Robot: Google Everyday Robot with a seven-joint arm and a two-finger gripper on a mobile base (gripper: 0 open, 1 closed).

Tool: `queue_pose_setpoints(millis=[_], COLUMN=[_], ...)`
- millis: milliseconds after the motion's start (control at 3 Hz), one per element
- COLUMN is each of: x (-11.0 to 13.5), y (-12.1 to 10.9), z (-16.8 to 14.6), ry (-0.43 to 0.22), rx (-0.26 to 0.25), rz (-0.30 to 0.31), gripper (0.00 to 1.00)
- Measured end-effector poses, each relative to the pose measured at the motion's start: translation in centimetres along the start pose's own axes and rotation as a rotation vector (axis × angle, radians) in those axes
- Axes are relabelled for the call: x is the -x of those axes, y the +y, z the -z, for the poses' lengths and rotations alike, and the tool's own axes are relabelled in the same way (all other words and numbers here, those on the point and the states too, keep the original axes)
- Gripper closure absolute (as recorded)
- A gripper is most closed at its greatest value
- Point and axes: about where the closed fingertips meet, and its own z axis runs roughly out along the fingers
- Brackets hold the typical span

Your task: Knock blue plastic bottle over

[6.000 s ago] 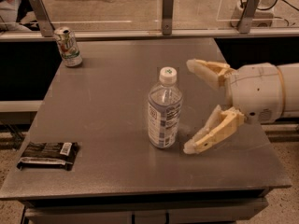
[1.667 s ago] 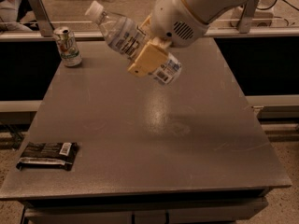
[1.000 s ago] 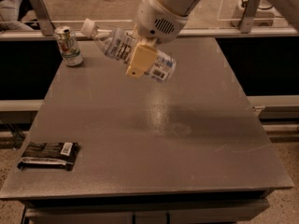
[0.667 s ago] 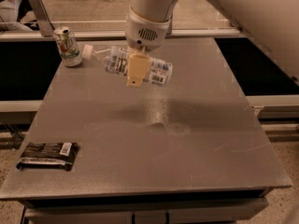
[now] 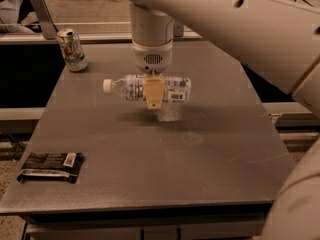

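The blue plastic bottle (image 5: 172,89) is held sideways in the air, a little above the middle of the grey table (image 5: 150,154). Its white cap points left and its printed label faces me. My gripper (image 5: 153,90) reaches down from the top of the view and is opening around the bottle's middle. One yellowish finger (image 5: 153,94) crosses the front of the label; the other finger is hidden behind the bottle. The bottle's shadow lies on the table just below it.
A green-and-white drink can (image 5: 72,50) stands upright at the table's far left corner. A dark snack packet (image 5: 51,166) lies flat near the front left edge. My white arm (image 5: 235,29) fills the upper right. A rail with posts (image 5: 42,14) runs behind the table.
The gripper lifted the upright bottle, tipped it sideways and carried it left. Over the last second it has lowered toward the table, with the bottle turning level.
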Motion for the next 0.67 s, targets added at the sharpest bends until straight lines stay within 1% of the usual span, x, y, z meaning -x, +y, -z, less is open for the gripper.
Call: queue_pose_setpoints(millis=[333,667], x=[-1.1,-2.9], y=[0.4,0.2], z=[-1.3,-3.1], ry=[0.086,0.038], rx=[-0.09,-0.155], rz=[-0.008,-0.032], gripper=[0.35,0.12])
